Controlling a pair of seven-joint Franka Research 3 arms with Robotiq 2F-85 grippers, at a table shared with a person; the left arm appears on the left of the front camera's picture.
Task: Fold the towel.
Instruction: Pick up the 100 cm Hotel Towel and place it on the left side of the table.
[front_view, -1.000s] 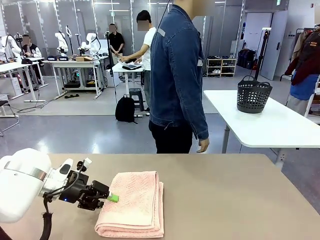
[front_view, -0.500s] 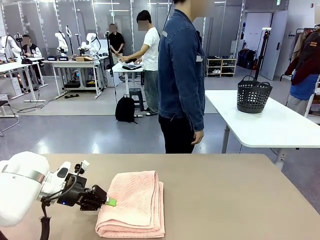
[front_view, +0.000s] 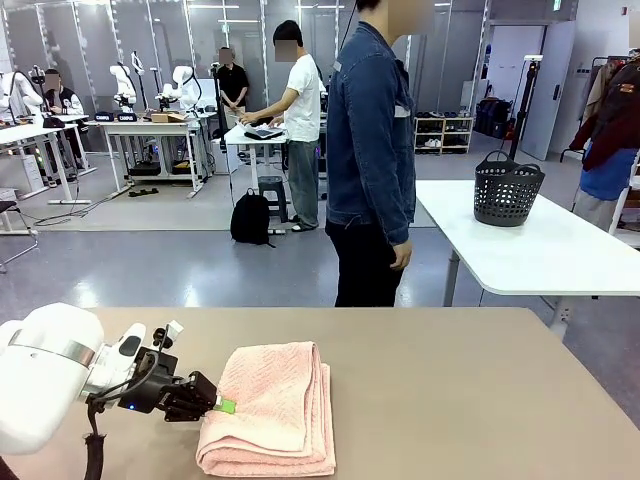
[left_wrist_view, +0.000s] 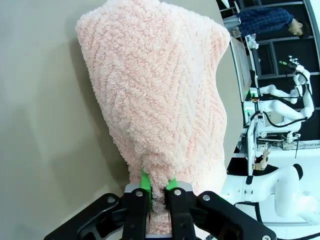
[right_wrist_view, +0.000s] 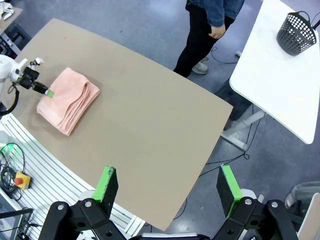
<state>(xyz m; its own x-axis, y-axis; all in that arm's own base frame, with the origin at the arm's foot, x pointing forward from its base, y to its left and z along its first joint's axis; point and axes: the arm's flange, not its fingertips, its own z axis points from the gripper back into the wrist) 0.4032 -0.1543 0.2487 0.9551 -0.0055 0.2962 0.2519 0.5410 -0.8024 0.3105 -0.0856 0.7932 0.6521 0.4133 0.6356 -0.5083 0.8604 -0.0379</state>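
Room: open lab hall with a grey floor, white tables and other people working farther back.
Counter (front_view: 480, 390): tan top, running the width of the front view; seen from high above in the right wrist view as well.
Left claw (front_view: 222, 405): low at the counter's left side, clenched on the near-left edge of the towel; in the left wrist view the green pads (left_wrist_view: 145, 181) pinch a tuck of pink terry between them.
Towel (front_view: 272, 405): pale salmon-pink, folded into a thick oblong of several layers, lying flat on the counter left of centre, herringbone weave plain in the left wrist view.
Person (front_view: 372, 150): in a denim jacket and dark trousers, standing side-on just beyond the counter's far edge, arm hanging down.
Basket (front_view: 507, 188): dark, perforated, on a white table behind to the right.
Right claw (right_wrist_view: 167, 185): high above the counter, released, jaws spread wide, grasping nothing.
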